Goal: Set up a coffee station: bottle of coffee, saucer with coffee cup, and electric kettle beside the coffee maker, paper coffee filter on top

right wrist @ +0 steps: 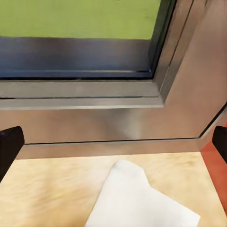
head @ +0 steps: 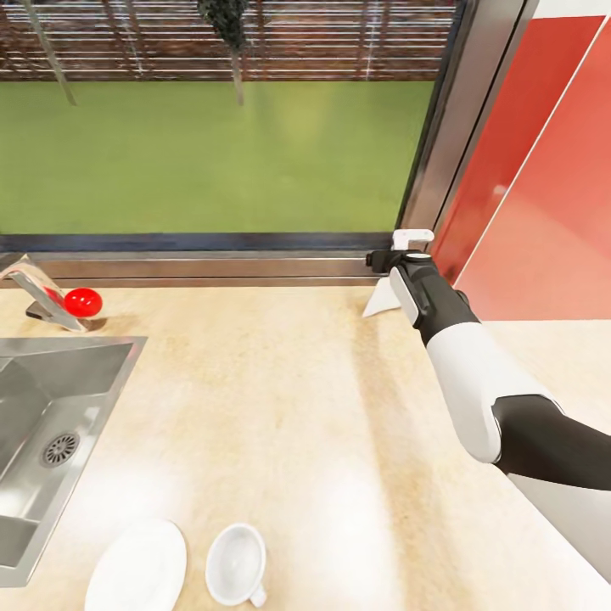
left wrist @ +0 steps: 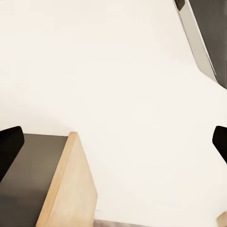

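One filter lies flat on the counter at the back, close to the window sill and the corner where the red wall begins. In the right wrist view the filter sits below and between the two dark fingertips, which stand wide apart at the picture's edges, so the right gripper is open and holds nothing. In the head view the right gripper hovers over the filter's far edge.

Risk, as I judge it: the filter is thin and flat on the surface, so the fingers may close on air or only push it toward the sill, or crumple it. Coming down too far back, the gripper could strike the window frame or the wall, which crowd this corner.

No coffee maker appears in these views, so the filter's goal cannot be placed from here.

Nearer the robot, the saucer and the cup stand side by side on the counter, apart, the cup not yet on the saucer. To the left are the sink, its tap and a red ball.

The left gripper is open too, fingertips wide at the frame edges, facing a pale surface and a wooden panel; nothing lies between them.
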